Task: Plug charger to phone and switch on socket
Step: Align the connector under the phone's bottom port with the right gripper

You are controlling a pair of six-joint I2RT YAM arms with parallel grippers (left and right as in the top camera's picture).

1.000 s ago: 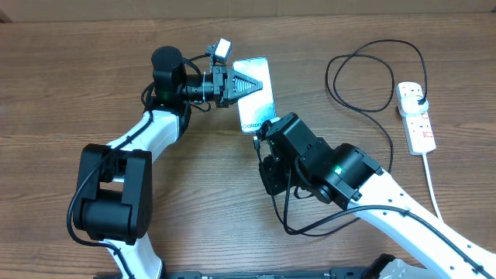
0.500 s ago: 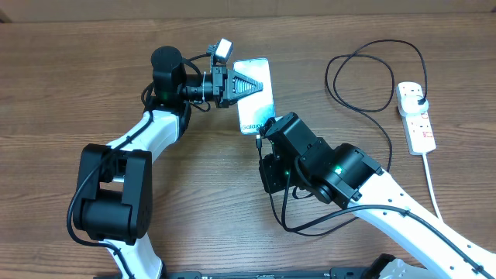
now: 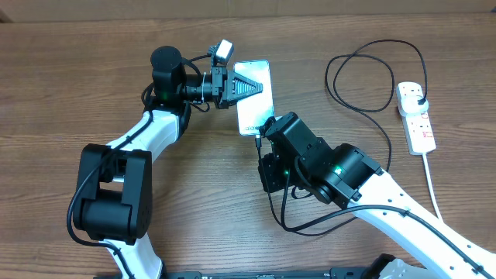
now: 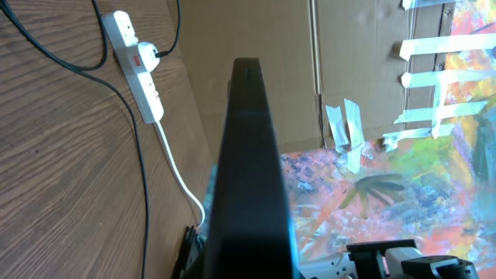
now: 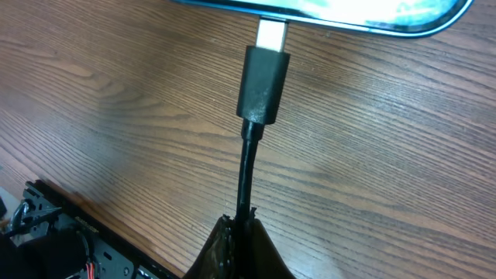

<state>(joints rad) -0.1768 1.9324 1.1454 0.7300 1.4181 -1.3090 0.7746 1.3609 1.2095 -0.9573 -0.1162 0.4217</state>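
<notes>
The phone [image 3: 257, 101] with its light teal screen is held off the table by my left gripper [image 3: 242, 87], which is shut on its front and back faces. In the left wrist view the phone [image 4: 252, 170] shows edge-on and dark. My right gripper [image 3: 261, 142] is shut on the charger cable [image 5: 246, 167] just behind the black connector [image 5: 263, 81]. The connector's metal tip [image 5: 272, 34] touches the phone's lower edge [image 5: 349, 17] at the port. The cable [image 3: 364, 77] loops to a black plug [image 3: 418, 97] seated in the white socket strip [image 3: 416, 120].
The socket strip [image 4: 136, 66] with a red switch also shows in the left wrist view, its thick white cord [image 4: 180, 167] running off toward the table's front edge. The wooden table [image 3: 93, 93] carries the cable loop at the back right.
My right gripper has held still with the connector at the phone's lower edge. The left gripper and phone have barely shifted.
</notes>
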